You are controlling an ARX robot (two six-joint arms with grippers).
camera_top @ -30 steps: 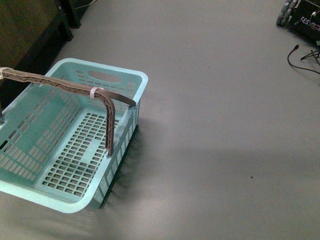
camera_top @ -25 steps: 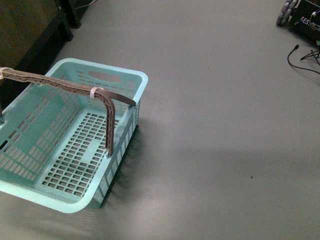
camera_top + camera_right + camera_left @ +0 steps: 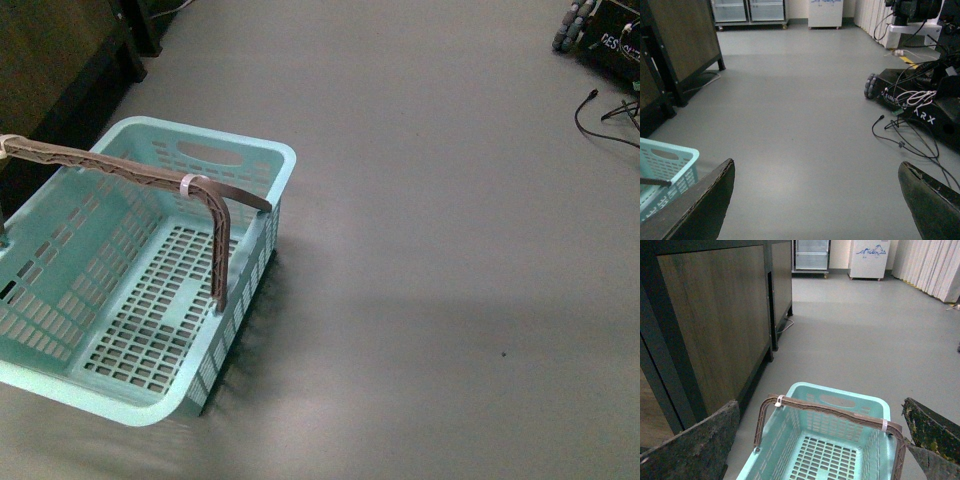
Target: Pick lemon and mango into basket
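On the grey floor (image 3: 450, 250), at the near left, the basket (image 3: 130, 408) is set upright with its mouth open, so that fruit can be lowered in from above. Its slotted bottom is seen bare. Neither the lemon nor the mango is shown in any view, so their place cannot be told.

The left pincer (image 3: 817, 430) is aimed toward the basket with its fingers spread wide and nothing between them. The right pincer (image 3: 816, 192) is likewise held apart and empty, over bare floor to the basket's right.

A dark wooden cabinet (image 3: 715, 315) is stood just left of the basket, and a wheeled machine (image 3: 920, 95) with loose cables (image 3: 890, 132) is found at the far right. Only the brown handle (image 3: 120, 168), arched across the mouth, is judged likely to hinder a drop.
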